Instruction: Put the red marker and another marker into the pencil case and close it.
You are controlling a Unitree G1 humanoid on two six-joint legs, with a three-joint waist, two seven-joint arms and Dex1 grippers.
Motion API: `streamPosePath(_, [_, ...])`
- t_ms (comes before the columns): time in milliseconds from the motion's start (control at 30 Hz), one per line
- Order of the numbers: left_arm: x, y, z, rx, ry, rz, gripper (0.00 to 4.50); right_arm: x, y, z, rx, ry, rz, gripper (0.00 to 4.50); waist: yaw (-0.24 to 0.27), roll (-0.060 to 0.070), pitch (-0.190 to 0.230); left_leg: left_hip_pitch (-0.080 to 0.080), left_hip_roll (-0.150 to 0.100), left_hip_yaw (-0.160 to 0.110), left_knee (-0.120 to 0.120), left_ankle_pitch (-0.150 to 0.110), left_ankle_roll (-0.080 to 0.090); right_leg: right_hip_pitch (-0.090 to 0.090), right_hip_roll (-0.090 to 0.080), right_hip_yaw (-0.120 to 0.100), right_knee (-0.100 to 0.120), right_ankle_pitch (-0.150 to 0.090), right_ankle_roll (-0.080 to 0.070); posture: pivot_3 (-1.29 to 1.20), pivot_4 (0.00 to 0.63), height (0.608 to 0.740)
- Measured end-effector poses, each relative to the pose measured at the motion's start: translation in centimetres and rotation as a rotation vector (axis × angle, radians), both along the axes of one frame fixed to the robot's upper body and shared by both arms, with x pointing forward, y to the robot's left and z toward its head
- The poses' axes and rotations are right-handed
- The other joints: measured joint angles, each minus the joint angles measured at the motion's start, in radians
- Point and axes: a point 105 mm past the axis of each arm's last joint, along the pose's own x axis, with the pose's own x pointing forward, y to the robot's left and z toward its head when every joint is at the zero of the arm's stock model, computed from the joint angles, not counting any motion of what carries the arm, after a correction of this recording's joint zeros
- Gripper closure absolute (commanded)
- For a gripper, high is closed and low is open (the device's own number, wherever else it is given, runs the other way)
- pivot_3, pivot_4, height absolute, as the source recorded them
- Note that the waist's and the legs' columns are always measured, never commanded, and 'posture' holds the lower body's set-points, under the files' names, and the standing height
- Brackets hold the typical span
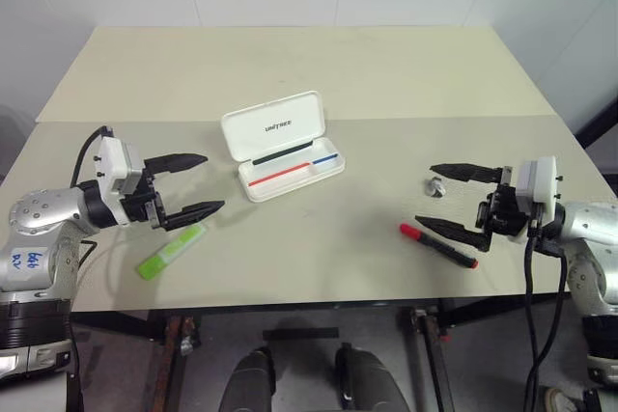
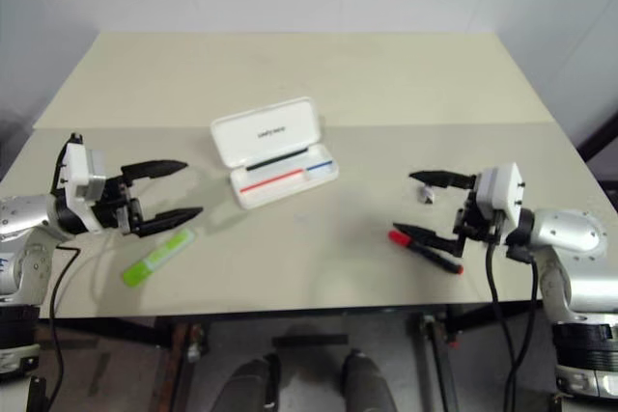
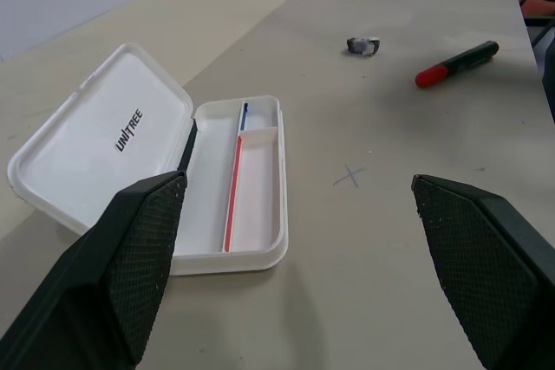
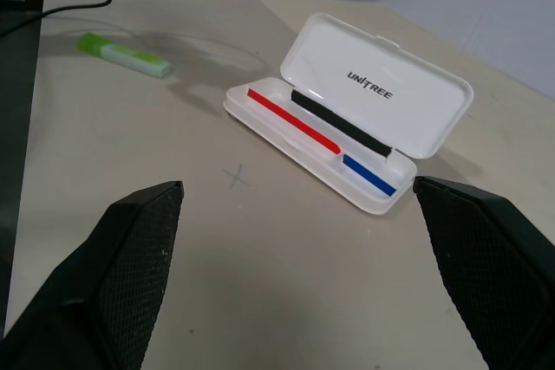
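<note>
- Left gripper (image 1: 193,183), two black fingers on a white and silver wrist, hangs over the bench's left part with its fingers spread wide and nothing between them, pointing toward the middle.
- Right gripper (image 1: 444,197) hangs over the right part, fingers likewise wide apart and empty, pointing toward the middle.
- A flat white hard-plastic pencil case (image 1: 283,145) with rounded corners lies open near the bench's centre, close to the left gripper's fingertips but well apart from the right gripper. Its lid is folded back toward the far edge, and small dark lettering on the inside of the lid reads "UNITREE". A red stripe and a blue stripe run along the tray, with a black strip at the hinge. The long axis runs slantwise, from near-left to far-right.
- A slim red marker (image 1: 438,245) with a bright red cap and a dark barrel lies flat near the front edge on the right, just below the right gripper's lower finger. Its cap points toward the centre, its barrel toward the front right corner.
- A chunky lime-green translucent highlighter (image 1: 171,250) lies flat near the front edge on the left, just beneath the left gripper's lower finger. Its long axis slants from near-left to far-right, paler end toward the centre.
- A small grey metal object (image 1: 436,186) sits between the right gripper's fingers as seen from above; what it is cannot be told.
- A faint pencilled cross (image 3: 350,176) marks the beige bench (image 1: 367,74) in front of the case.
</note>
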Motion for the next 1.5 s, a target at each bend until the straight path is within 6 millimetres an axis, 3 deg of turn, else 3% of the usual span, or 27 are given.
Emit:
streamPosePath(400, [0.1, -1.7, -0.8, 0.016, 0.036, -0.079, 0.05, 0.1, 1.7, -0.3, -0.006, 0.008, 0.071, 0.0, 0.003, 0.0, 0.0, -0.001, 0.0, 0.0, 0.002, 0.0, 0.0, 0.0, 0.0, 0.0, 0.001, 0.0, 0.001, 0.0, 0.15, 0.74])
streamPosePath(500, [0.5, -2.5, -0.9, 0.03, 0.025, -0.108, 0.69, 0.4, 2.8, 0.2, 0.014, -0.013, 0.106, 0.0, 0.002, 0.0, 0.0, 0.0, 0.0, 0.0, 0.004, 0.0, 0.0, 0.0, 0.001, 0.0, 0.002, 0.001, 0.001, 0.0, 0.15, 0.74])
streamPosePath(700, [1.0, -4.0, -2.1, 0.066, 0.034, -0.137, 2.64, 0.5, 4.5, -0.3, 0.03, -0.004, 0.148, 0.0, 0.002, 0.0, 0.0, -0.001, 0.0, 0.0, 0.005, 0.0, 0.0, 0.0, 0.002, 0.0, 0.004, 0.001, 0.001, 0.0, 0.15, 0.74])
streamPosePath(800, [2.4, -4.2, -2.4, 0.094, 0.027, -0.095, 2.64, 0.5, 4.9, -0.1, 0.033, -0.012, 0.153, 0.0, 0.009, 0.0, 0.0, -0.001, -0.001, -0.001, 0.008, 0.0, 0.0, 0.0, 0.001, 0.0, 0.005, 0.001, 0.001, 0.0, 0.15, 0.74])
streamPosePath(933, [5.0, -6.4, -2.9, 0.164, -0.015, -0.064, 2.64, 0.3, 5.4, 0.5, 0.032, -0.041, 0.169, 0.0, 0.026, 0.0, 0.0, -0.002, -0.001, -0.001, 0.014, -0.001, 0.001, 0.001, 0.002, 0.0, 0.005, 0.002, 0.004, 0.0, 0.15, 0.74])
streamPosePath(1067, [6.7, -7.2, -4.0, 0.217, 0.001, -0.036, 2.64, 0.1, 5.8, 0.8, 0.039, -0.058, 0.169, 0.0, 0.025, 0.0, 0.0, -0.002, -0.001, 0.0, 0.014, -0.002, 0.002, 0.001, 0.002, 0.001, 0.005, 0.002, 0.004, 0.0, 0.15, 0.74])
streamPosePath(1200, [7.3, -8.7, -4.9, 0.268, 0.021, -0.076, 2.64, -0.3, 6.4, 1.2, 0.04, -0.069, 0.179, 0.0, 0.026, 0.0, 0.0, -0.003, -0.001, 0.0, 0.014, -0.002, 0.002, 0.001, 0.003, 0.001, 0.005, 0.002, 0.004, 0.0, 0.15, 0.74])
streamPosePath(1500, [8.0, -9.0, -7.1, 0.372, 0.096, -0.087, 2.64, -0.9, 6.7, 1.4, 0.02, -0.058, 0.193, 0.0, 0.025, 0.0, 0.0, -0.003, 0.0, 0.0, 0.015, -0.003, 0.001, 0.001, 0.004, 0.001, 0.005, 0.002, 0.004, 0.0, 0.15, 0.74])
